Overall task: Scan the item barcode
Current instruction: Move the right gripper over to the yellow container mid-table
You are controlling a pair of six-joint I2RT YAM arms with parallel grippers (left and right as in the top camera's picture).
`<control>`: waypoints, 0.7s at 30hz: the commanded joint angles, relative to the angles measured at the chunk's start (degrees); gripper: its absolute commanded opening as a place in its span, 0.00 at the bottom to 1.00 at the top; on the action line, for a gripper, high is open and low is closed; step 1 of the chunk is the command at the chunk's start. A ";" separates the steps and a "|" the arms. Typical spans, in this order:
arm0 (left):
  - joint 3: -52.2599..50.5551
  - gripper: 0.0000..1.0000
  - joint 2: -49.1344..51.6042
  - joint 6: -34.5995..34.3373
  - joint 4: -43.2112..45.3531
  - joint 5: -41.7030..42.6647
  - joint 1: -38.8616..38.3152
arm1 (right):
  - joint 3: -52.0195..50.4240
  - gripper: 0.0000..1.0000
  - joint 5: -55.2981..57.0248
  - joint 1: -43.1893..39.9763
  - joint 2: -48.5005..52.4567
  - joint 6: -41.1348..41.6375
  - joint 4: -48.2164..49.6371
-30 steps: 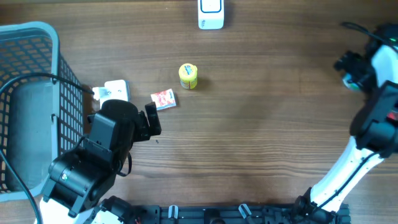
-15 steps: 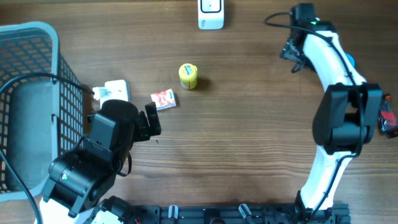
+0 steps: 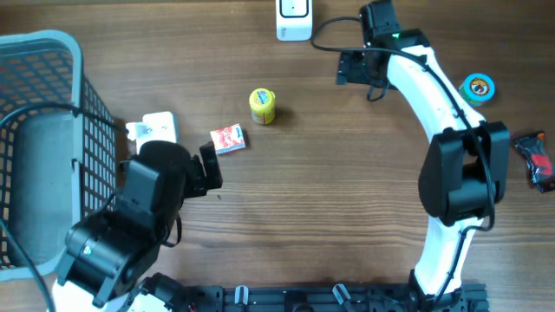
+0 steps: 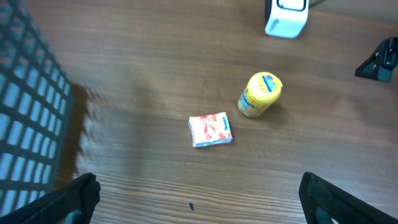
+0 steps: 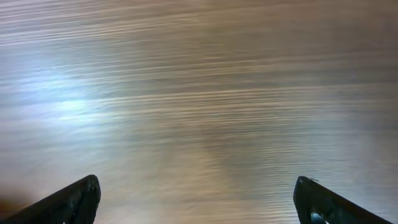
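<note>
Above, yellow jar (image 3: 262, 106): sits on the counter (image 3: 347, 217), left of the middle, well apart from the white scanner (image 3: 294, 19) at the far edge.
Above, red packet (image 3: 228, 139): lies flat near the jar, just ahead of the left pincer.
Above, left pincer (image 3: 211, 169): wide open and holding nothing, beside the blue basket (image 3: 52, 52).
Above, right pincer (image 3: 354, 68): up near the scanner, holding nothing.
Left wrist, left pincer (image 4: 199, 183): both fingers are spread wide and empty, with the packet and jar in front.
Left wrist, red packet (image 4: 210, 129): looks thin, soft and light. It may crinkle, so I would pinch it by two opposite edges.
Left wrist, yellow jar (image 4: 260, 94): looks small, hard and smooth, and seems to stand upright. It could tip or slip, so I would grab it across its round middle.
Left wrist, which one to scan: I cannot tell, because no barcode shows.
Right wrist, right pincer (image 5: 196, 183): open wide, with only blurry bare wood under it.
</note>
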 commanded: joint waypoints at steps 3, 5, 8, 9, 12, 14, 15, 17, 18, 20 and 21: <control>-0.37 1.00 -8.52 0.92 -0.31 -4.96 -0.42 | 0.15 1.00 -15.02 3.54 -3.54 -6.27 -0.85; -0.37 1.00 -11.74 0.94 -1.09 -5.90 -0.42 | 0.46 1.00 -17.38 5.01 -3.58 -6.12 -2.01; -0.37 1.00 -14.38 0.92 -2.54 -5.90 -0.39 | 1.33 1.00 -15.78 7.15 -3.58 3.23 -5.31; -0.37 1.00 -14.88 0.87 -3.17 -5.90 -0.39 | 1.62 1.00 -15.39 7.96 -3.58 7.45 -6.51; -0.37 1.00 -15.17 -0.02 -4.81 -5.86 -0.42 | 2.27 1.00 -15.61 10.67 -3.58 14.97 -6.36; -0.37 1.00 -15.17 -0.74 -5.64 -5.86 -0.39 | 3.28 1.00 -15.52 12.74 -3.58 20.74 -5.46; -0.37 1.00 -15.17 -0.87 -5.95 -5.88 -0.39 | 3.80 1.00 -15.02 13.81 -3.58 23.74 -4.83; -0.37 1.00 -15.17 -1.11 -6.40 -5.86 -0.39 | 4.70 1.00 -14.21 15.50 -3.58 28.09 -3.08; -0.37 1.00 -15.17 -1.31 -6.54 -5.88 -0.39 | 5.29 1.00 -14.32 16.41 -3.58 31.12 -1.97; -0.37 1.00 -15.17 -1.36 -6.54 -5.88 -0.39 | 6.43 1.00 -14.34 17.40 -3.58 34.62 -1.01; -0.37 1.00 -15.17 -1.81 -6.54 -6.32 -0.39 | 6.75 1.00 -14.82 17.77 -3.54 35.45 0.35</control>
